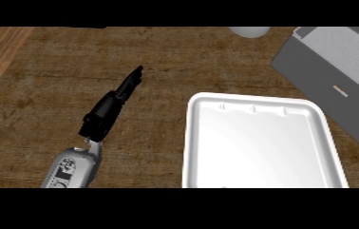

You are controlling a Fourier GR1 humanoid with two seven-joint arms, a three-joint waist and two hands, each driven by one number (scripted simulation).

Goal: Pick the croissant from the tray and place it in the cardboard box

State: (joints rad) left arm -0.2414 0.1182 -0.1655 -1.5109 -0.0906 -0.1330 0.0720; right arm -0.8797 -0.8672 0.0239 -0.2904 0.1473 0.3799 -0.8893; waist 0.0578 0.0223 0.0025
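White tray [191, 142] low and right in the head view, rim raised, floor bare white throughout. No croissant on it, nor anywhere on the wooden counter [77, 57] around it. Cannot tell where the croissant is.

Left hand [112, 102] well to the left of the tray, seen edge-on, fingers straight and lying together, pointing up and toward the tray's far-left corner. Holds nothing, touches nothing visible. Grey forearm [70, 168] below it, level with the tray's near half. Right hand out of view, possibly with the croissant; no way to confirm.

Grey open-topped box [319, 64] just beyond the tray's far-right corner, tilted, running off the right edge, with a small pale mark on it. Likely the cardboard box. Pale round thing [249, 31] beyond the tray's far edge, cut off at the top.

Judgement on the step in hand: likely carry or placement, done off to the right of the tray.

- Keep the left hand parked left of the tray, clear of its rim.
- Confirm the box opening before lowering.
- Release low, inside the walls, not over the box's edge nearest the tray.
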